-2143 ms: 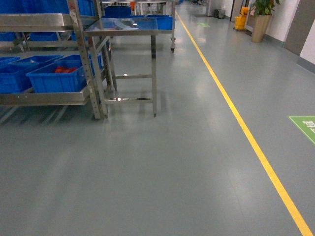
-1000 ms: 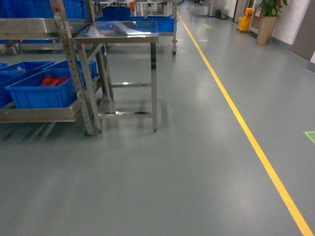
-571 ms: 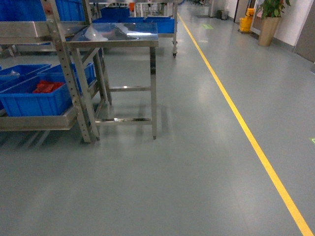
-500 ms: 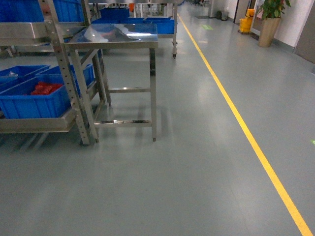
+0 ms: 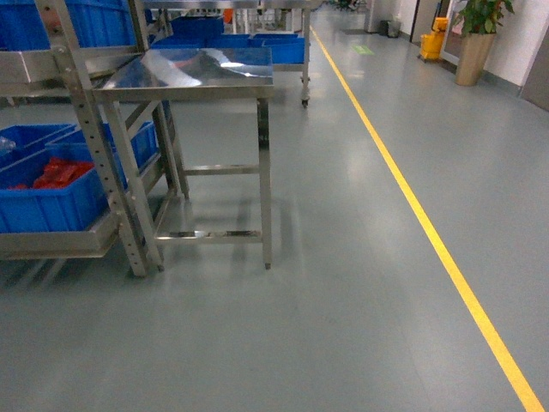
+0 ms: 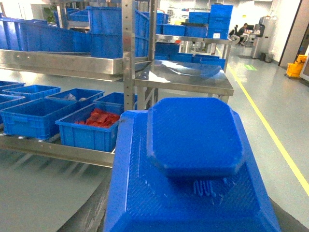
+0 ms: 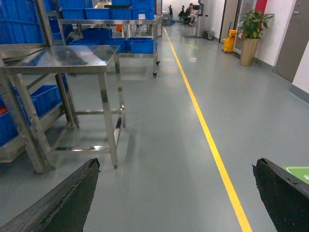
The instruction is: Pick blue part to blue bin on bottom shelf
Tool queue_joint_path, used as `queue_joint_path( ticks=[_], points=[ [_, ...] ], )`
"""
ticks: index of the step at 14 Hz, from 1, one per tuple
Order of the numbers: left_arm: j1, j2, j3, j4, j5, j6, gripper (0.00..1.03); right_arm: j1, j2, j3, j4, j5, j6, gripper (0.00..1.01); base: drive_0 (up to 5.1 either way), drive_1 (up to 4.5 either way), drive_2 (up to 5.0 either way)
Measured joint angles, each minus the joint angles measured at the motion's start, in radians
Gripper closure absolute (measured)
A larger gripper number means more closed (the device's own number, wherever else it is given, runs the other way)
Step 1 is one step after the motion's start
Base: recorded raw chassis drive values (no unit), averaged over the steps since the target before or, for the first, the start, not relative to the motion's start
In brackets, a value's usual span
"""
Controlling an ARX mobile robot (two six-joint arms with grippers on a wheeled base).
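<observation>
The big blue plastic part [image 6: 193,164] with the raised eight-sided top fills the left wrist view. It sits right up close to that camera, so it looks like the left tool is carrying it. The tool itself is hidden behind the part, so I cannot tell how its fingers are set.

The right tool [image 7: 178,203] is let go, with nothing in it. Its two dark fingers [image 7: 58,203] stand far apart at the bottom corners of the right wrist view, and only the grey floor [image 5: 343,326] shows between them. I think it is kept wide and out of the way because the other arm has the load.

The shiny steel rack's bottom shelf [image 6: 58,150] is low on the left. Blue plastic bins [image 6: 31,116] sit on it in a row. One bin [image 6: 89,130] holds red pieces. The part is not over any bin yet; it is well apart from them.

A steel tabletop on thin legs [image 5: 193,73] stands just beside the rack. A yellow line [image 5: 420,223] runs along the floor.

The robot probably needs to roll closer and turn toward the shelf.
</observation>
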Motion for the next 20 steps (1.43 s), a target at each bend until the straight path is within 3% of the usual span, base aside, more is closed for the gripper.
queue_joint_path(
  ticks=[20],
  points=[
    [0.000,0.000,0.000,0.002,0.000,0.000,0.60,0.000,0.000,0.000,0.000,0.000,0.000,0.03,-0.1,4.08,-4.2]
  ],
)
